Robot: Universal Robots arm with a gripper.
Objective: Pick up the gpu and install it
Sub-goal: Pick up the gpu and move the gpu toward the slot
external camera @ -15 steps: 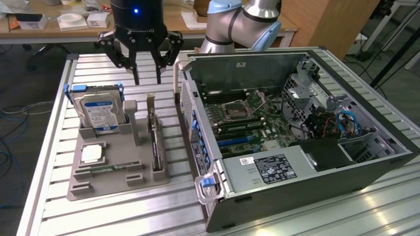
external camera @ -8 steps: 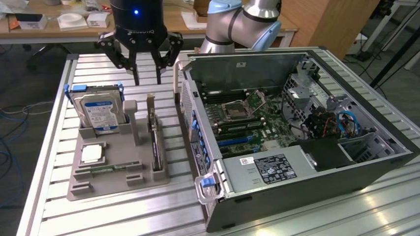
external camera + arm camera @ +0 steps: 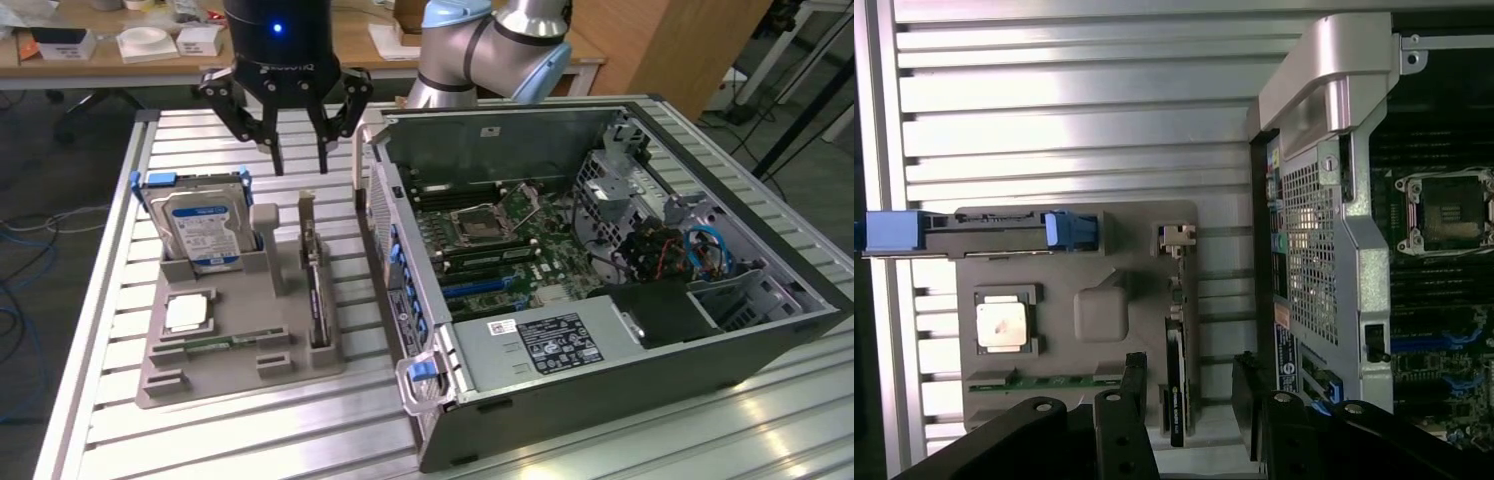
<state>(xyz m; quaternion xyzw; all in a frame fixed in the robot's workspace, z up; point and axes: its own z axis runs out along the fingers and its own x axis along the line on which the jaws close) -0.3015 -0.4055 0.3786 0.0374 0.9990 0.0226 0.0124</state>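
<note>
The gpu (image 3: pixel 316 292) is a thin black card standing on edge in a slot of the grey holder (image 3: pixel 240 375), on the exterior view's left of the open computer case (image 3: pixel 561 330). My gripper (image 3: pixel 302 168) hangs above the far end of the holder, well clear of the card, open and holding nothing. Seen from the wrist, the gpu (image 3: pixel 1176 385) is a narrow black strip, and my gripper (image 3: pixel 1189 400) has its two dark fingers (image 3: pixel 1134 395) standing one on each side of the card's line, high above it.
The holder also carries a silver hard drive (image 3: pixel 200 228) with blue clips, a processor chip (image 3: pixel 187 312) and a green memory stick (image 3: pixel 214 343). The case lies open with its motherboard (image 3: pixel 507 240) exposed. A ribbed metal table (image 3: pixel 267 430) bears everything; desks with boxes stand behind.
</note>
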